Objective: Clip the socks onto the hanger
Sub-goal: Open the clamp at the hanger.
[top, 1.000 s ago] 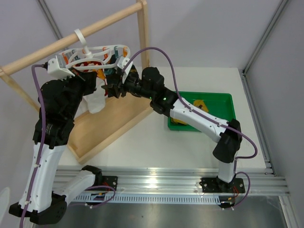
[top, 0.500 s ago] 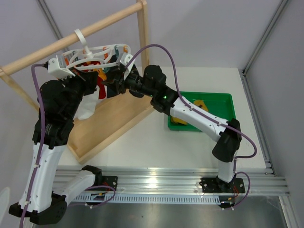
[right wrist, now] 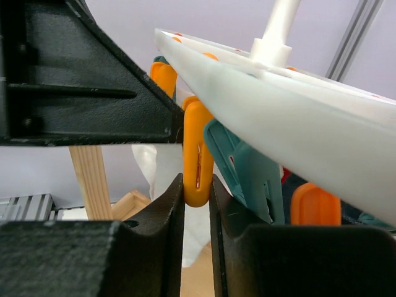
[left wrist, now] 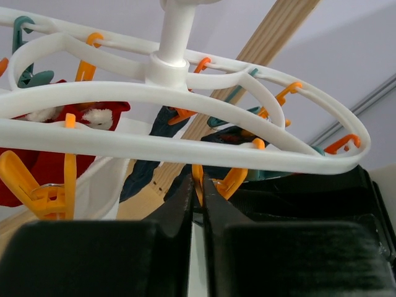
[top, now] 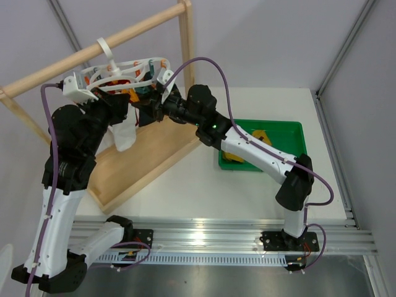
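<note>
Hanging by its hook from the wooden rack (top: 133,28), the hanger (top: 127,67) sits at the upper left of the overhead view. Both arms reach up to it. The left gripper (top: 129,102) is just under its frame and the right gripper (top: 148,110) comes in from the right. A white sock (top: 125,133) dangles below the hanger, over the rack's tray base. Mustard socks (top: 260,136) lie in a green bin (top: 291,131) on the worktop (top: 204,185), well apart from the hanger.

From the left wrist, the hanger (left wrist: 185,145) spans the view overhead. The left gripper (left wrist: 197,207) has its fingers (left wrist: 176,213) nearly pressed together, leaving only a thin slit. One leg of a V-shaped orange peg (left wrist: 219,182) meets the top of that slit, but it cannot be told whether it is gripped. A red sock (left wrist: 37,167) and a navy sock (left wrist: 145,167) hang from other pegs.

From the right wrist, the right gripper (right wrist: 198,189) has its fingers (right wrist: 167,213) pinching the lower end of an orange peg (right wrist: 198,148) under the hanger (right wrist: 278,111). A teal peg (right wrist: 253,173) hangs just beside it, and the white sock (right wrist: 159,167) hangs behind.
</note>
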Action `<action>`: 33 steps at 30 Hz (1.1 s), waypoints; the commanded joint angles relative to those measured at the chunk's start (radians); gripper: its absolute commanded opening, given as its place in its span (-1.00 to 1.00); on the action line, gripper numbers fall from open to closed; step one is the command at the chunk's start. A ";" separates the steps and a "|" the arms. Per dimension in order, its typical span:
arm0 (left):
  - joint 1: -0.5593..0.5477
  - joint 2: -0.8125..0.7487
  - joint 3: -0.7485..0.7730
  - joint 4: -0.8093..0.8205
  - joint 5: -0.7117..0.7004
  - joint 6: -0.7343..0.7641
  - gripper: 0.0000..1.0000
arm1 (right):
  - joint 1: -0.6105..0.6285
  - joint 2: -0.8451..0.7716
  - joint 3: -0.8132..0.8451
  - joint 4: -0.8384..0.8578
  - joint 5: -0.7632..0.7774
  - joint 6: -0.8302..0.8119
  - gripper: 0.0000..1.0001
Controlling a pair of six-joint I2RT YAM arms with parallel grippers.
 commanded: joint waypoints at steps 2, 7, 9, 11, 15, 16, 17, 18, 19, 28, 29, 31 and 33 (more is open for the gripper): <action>-0.009 -0.029 0.028 -0.013 0.059 -0.022 -0.44 | 0.001 0.002 0.051 0.042 -0.005 0.000 -0.88; -0.009 -0.058 0.042 -0.013 0.064 -0.038 0.22 | -0.002 0.006 0.062 0.026 0.004 -0.002 -0.95; -0.009 -0.066 0.050 -0.014 0.074 -0.040 0.23 | -0.001 0.009 0.062 0.025 0.006 -0.002 -0.95; -0.009 -0.063 0.060 -0.019 0.085 -0.042 0.23 | -0.002 0.012 0.065 0.025 0.006 0.000 -0.95; -0.009 -0.043 0.066 -0.014 0.093 -0.046 0.23 | -0.001 0.014 0.068 0.025 0.004 0.003 -0.95; -0.007 -0.038 0.069 -0.011 0.093 -0.046 0.21 | -0.002 0.014 0.068 0.025 0.004 0.004 -0.95; -0.009 -0.032 0.068 -0.008 0.093 -0.048 0.19 | -0.002 0.014 0.068 0.025 0.004 0.006 -0.95; -0.009 -0.025 0.068 -0.005 0.093 -0.049 0.18 | -0.001 0.013 0.069 0.025 0.002 0.007 -0.95; -0.009 -0.020 0.065 0.001 0.093 -0.048 0.13 | 0.001 0.011 0.068 0.023 0.002 0.007 -0.95; -0.009 0.008 0.051 0.019 0.024 -0.012 0.09 | 0.002 0.008 0.066 0.022 0.001 0.009 -0.95; -0.007 0.009 0.050 0.030 0.022 -0.003 0.09 | 0.002 0.008 0.066 0.022 -0.001 0.009 -0.95; -0.009 0.012 0.046 0.036 0.021 0.006 0.09 | 0.002 0.006 0.068 0.022 -0.002 0.010 -0.95; -0.009 0.015 0.040 0.055 0.019 0.024 0.11 | 0.002 0.005 0.065 0.020 -0.005 0.010 -0.95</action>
